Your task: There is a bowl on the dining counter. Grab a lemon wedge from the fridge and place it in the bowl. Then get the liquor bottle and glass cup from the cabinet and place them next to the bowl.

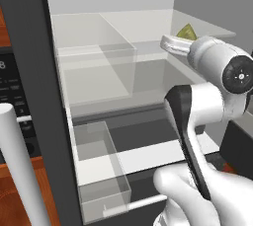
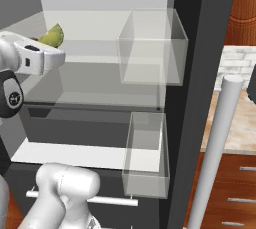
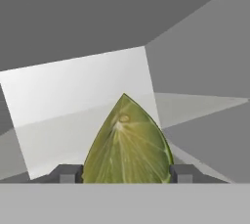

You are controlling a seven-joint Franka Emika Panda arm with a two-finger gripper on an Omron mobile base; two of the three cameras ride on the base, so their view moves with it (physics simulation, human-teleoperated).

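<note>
The fridge [image 1: 148, 27] stands open in front of me. A green-yellow lemon wedge [image 3: 127, 145] stands point-up on the upper glass shelf [image 2: 95, 48], near the fridge's side wall. In the hand view my gripper [image 3: 126, 174] is shut on the lemon wedge, one dark fingertip [image 3: 68, 173] pressed to each side of its base. From the base views the wedge [image 1: 188, 31] [image 2: 52, 37] peeks out just past the front of my white hand [image 1: 175, 44], which reaches in at shelf height.
Clear plastic bins hang in the fridge, an upper one [image 1: 96, 67] [image 2: 150, 48] and a lower one [image 1: 99, 170] [image 2: 147, 153]. A drawer with a white bar handle [image 2: 110, 200] sits below. A white cylindrical door handle [image 1: 20, 170] [image 2: 215, 153] stands close by.
</note>
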